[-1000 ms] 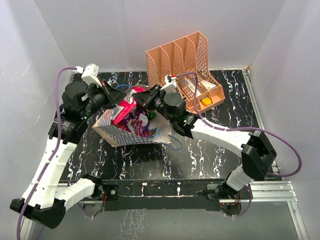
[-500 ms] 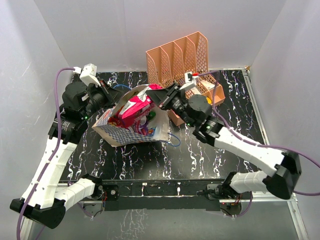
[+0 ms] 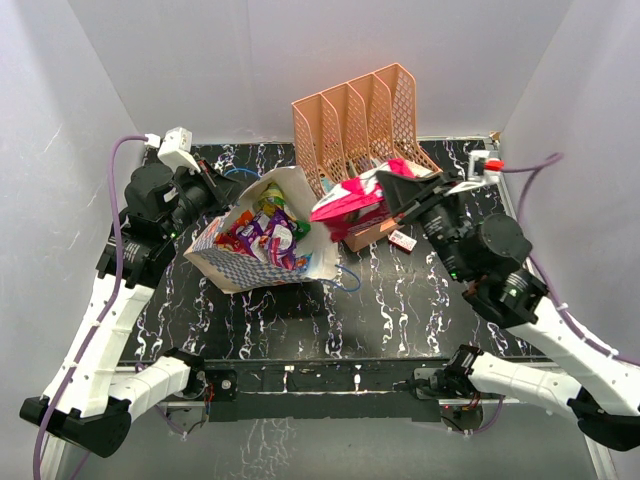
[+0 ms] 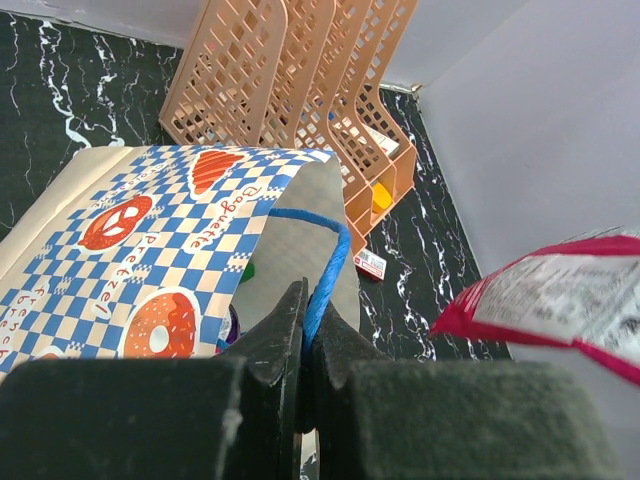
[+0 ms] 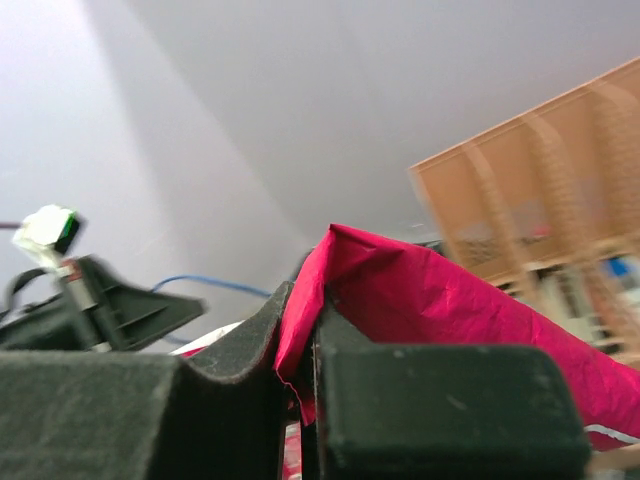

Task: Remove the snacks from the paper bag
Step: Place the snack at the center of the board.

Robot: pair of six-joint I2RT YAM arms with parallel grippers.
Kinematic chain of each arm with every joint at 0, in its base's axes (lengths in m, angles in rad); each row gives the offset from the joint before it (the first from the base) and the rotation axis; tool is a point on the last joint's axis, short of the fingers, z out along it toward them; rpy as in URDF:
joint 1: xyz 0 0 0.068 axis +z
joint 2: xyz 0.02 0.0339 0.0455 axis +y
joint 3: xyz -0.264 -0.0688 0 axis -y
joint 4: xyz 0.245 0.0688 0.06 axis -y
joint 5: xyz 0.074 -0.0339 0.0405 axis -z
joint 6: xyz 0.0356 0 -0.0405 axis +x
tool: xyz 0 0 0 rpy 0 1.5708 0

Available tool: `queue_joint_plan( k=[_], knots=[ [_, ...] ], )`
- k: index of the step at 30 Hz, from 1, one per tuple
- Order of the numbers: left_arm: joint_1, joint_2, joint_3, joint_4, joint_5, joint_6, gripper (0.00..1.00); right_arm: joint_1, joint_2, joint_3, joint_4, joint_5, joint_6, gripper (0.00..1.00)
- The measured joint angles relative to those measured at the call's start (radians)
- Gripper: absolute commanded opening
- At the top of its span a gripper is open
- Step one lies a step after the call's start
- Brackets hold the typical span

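1. Across the far side of the black marbled table (image 3: 420,300), a peach organizer (image 3: 360,115) stands upright.
2. Left of it the bag (image 3: 235,265) sits tilted with its mouth open; several snacks (image 3: 265,235) show inside.
3. One magenta packet (image 3: 350,197) is out of the bag, held in the air in front of the organizer.
4. Right gripper (image 3: 398,190): clenched on that packet's edge.
5. Left gripper (image 4: 305,315): pinched tight on the bag's blue cord (image 4: 325,265).

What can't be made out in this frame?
Lower snacks in the paper bag: top view, upper packets cover them.
Bag's inside: left wrist view, its checked side blocks it.
Print on the magenta packet: right wrist view, too close, cut by the edge.
Items in the organizer: top view, too small.
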Motion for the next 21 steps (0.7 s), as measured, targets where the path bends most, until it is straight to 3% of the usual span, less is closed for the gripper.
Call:
queue_joint_plan(
  k=[6, 12, 15, 21],
  knots=[
    [0.000, 0.011, 0.000, 0.000, -0.001, 0.000, 0.00, -0.002, -0.030, -0.033, -0.039, 0.356, -0.163, 0.07],
    [0.000, 0.016, 0.000, 0.000, -0.001, -0.001, 0.00, -0.038, 0.000, -0.099, -0.041, 0.667, -0.204, 0.07],
    [0.000, 0.016, 0.000, 0.000, 0.001, -0.002, 0.00, -0.156, 0.029, -0.146, -0.036, 0.681, -0.197, 0.08],
    [0.000, 0.017, 0.000, 0.000, 0.004, -0.008, 0.00, -0.507, 0.083, -0.193, -0.051, 0.497, -0.110, 0.07]
  ],
)
